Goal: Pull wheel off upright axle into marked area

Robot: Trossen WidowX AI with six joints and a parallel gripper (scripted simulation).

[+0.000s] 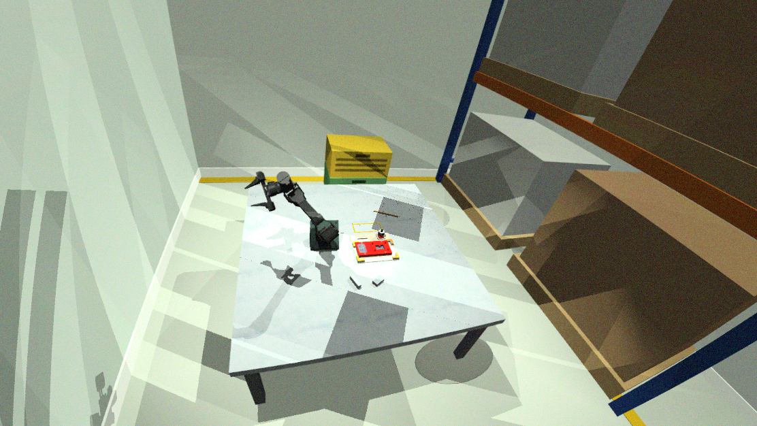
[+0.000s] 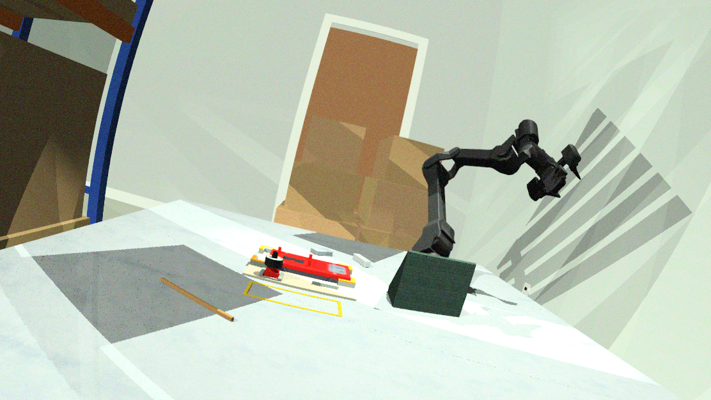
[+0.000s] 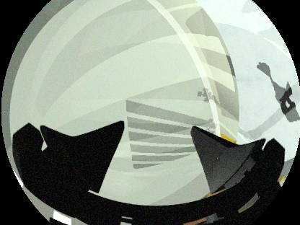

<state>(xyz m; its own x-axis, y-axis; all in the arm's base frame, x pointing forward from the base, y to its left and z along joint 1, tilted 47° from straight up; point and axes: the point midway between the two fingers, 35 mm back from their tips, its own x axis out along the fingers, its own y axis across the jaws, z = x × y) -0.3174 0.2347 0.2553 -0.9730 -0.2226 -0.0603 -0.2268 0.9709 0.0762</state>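
One gripper point(image 2: 561, 181) — fingers spread wide, holding nothing, raised off the worktop point(image 2: 447, 357), wheel point(image 2: 272, 259) seated on axle — at 8 o'clock from gripper, well apart.

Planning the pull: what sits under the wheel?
The wheel sits on a red stand at the red fixture's end; the axle through it is covered.

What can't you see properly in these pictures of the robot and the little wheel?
- Small black wheel on its upright axle: too small in the top and exterior views to tell how it sits on the axle.
- Red flat board: its parts are too tiny in the top view.
- Wrist view: shows only wall and floor between the black gripper and its open jaws; wheel and yellow-outlined area are out of frame.
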